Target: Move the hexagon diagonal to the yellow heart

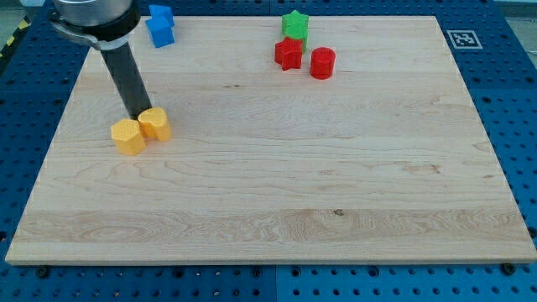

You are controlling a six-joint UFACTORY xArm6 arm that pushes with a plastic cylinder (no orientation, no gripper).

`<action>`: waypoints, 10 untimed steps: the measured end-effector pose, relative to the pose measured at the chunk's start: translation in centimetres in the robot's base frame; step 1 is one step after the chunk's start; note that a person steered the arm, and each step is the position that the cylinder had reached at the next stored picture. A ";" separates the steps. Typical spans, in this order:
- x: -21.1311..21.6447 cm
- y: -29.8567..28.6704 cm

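Note:
Two yellow blocks sit touching near the view's left side of the wooden board (336, 184). The left, lower one looks like the yellow hexagon (128, 137). The right, slightly higher one looks like the yellow heart (155, 123). My tip (138, 115) stands just above and between them, touching or nearly touching the heart's upper left edge. The dark rod rises from there toward the view's top left.
Two blue blocks (159, 25) sit together at the top left. A green star (294, 23), a red star (288, 54) and a red cylinder (322, 64) cluster at the top centre. A black-and-white tag (461, 39) marks the top right corner.

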State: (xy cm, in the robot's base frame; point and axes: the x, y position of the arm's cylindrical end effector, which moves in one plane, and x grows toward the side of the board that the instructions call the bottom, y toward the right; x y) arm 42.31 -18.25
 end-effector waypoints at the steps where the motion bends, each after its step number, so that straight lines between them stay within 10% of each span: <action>1: 1.5 0.0; 7: 9.5 0.0; 10: 4.8 -3.1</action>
State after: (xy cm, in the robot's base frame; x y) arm 47.09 -21.33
